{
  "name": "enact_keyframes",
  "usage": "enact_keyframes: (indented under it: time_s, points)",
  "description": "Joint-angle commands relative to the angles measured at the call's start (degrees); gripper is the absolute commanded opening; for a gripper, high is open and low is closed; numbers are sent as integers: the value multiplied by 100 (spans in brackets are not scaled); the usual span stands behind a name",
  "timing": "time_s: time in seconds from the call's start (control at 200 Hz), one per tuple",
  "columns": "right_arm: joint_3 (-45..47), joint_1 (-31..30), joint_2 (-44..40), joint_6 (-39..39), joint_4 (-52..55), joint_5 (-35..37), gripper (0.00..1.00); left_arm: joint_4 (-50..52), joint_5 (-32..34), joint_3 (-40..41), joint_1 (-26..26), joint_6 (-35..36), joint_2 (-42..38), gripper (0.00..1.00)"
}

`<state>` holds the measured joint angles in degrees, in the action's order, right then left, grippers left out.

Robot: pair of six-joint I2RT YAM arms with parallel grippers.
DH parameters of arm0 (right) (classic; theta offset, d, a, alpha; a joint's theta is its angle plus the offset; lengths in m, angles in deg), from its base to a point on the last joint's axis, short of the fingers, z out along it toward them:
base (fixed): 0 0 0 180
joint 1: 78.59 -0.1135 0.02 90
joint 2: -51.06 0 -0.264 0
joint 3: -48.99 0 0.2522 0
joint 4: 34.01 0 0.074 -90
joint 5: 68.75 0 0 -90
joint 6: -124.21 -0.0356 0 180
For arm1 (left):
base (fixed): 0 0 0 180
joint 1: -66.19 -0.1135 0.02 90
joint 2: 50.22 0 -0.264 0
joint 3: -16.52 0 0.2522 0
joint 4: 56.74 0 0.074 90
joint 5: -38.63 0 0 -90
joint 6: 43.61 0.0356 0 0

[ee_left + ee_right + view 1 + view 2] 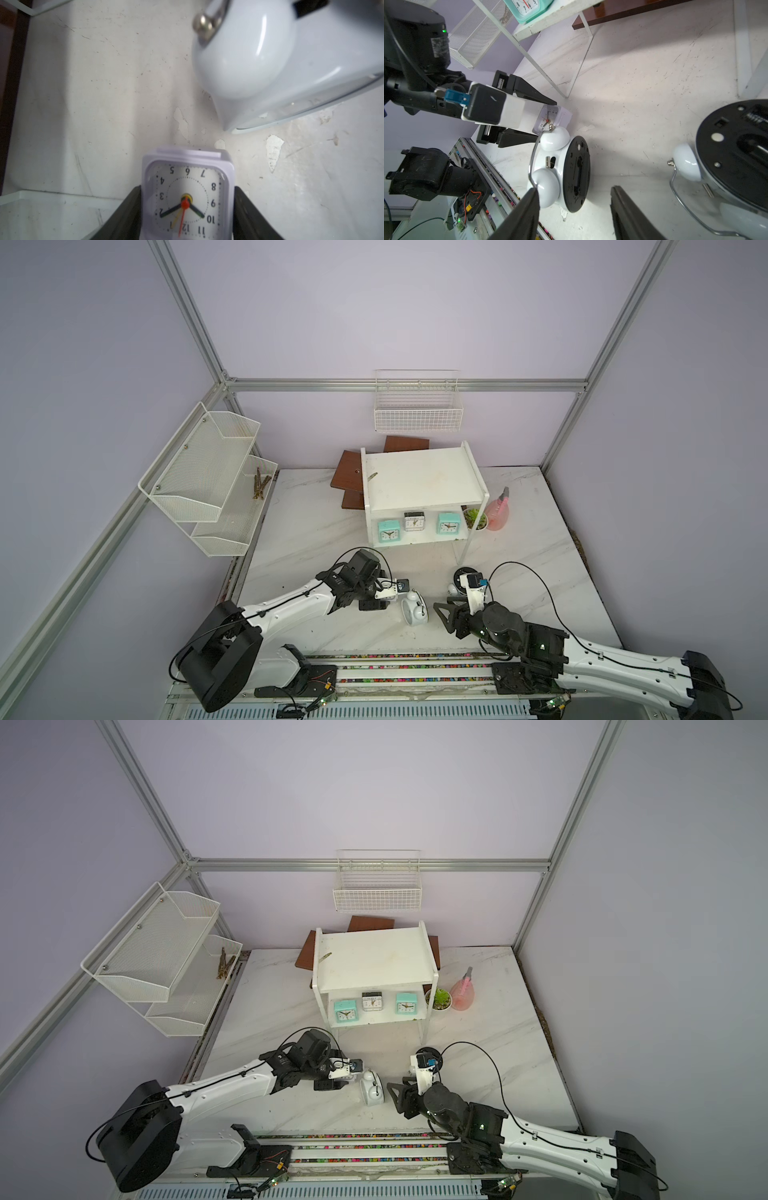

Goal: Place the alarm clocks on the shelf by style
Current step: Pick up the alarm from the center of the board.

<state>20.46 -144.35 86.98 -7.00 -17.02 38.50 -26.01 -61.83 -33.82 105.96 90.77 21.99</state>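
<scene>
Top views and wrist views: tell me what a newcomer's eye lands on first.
The white shelf at the back of the table draws the eye first: its lower board holds a shelved grey clock between two mint-green clocks. In front of it, the left gripper clamps a whitish-grey square clock beside a round twin-bell clock resting on the table. The right gripper is open, facing that round clock.
</scene>
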Motion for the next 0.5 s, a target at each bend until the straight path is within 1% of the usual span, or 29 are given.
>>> enact_keyframes:
  time_s: [0.0, 0.075, 0.235, 0.385, 0.445, 0.45, 0.46, 0.495]
  points:
    - [-461, -39, -97, -224, 245, 17, 59, -238, -131, -25, -4, -286, -526, 55]
    - [-725, -41, -6, -277, 250, -172, 59, -229, -284, -42, -4, -348, -874, 56]
    - [-1285, -34, 516, -431, 143, -627, 60, -225, -791, -51, -4, -451, -1588, 58]
    - [-1685, -34, 990, -603, -94, -952, 64, -236, -1390, 60, 0, -457, -2165, 58]
    - [-1786, -27, 1183, -643, -180, -1066, 64, -250, -1540, 110, 0, -456, -2330, 58]
    - [-1794, -26, 1199, -643, -181, -1071, 67, -253, -1543, 109, 2, -452, -2341, 58]
    - [-1813, -23, 1231, -649, -175, -1092, 69, -248, -1561, 112, 4, -455, -2362, 59]
    - [-1857, -32, 1364, -669, -332, -1159, 71, -252, -1601, 130, 7, -464, -2442, 59]
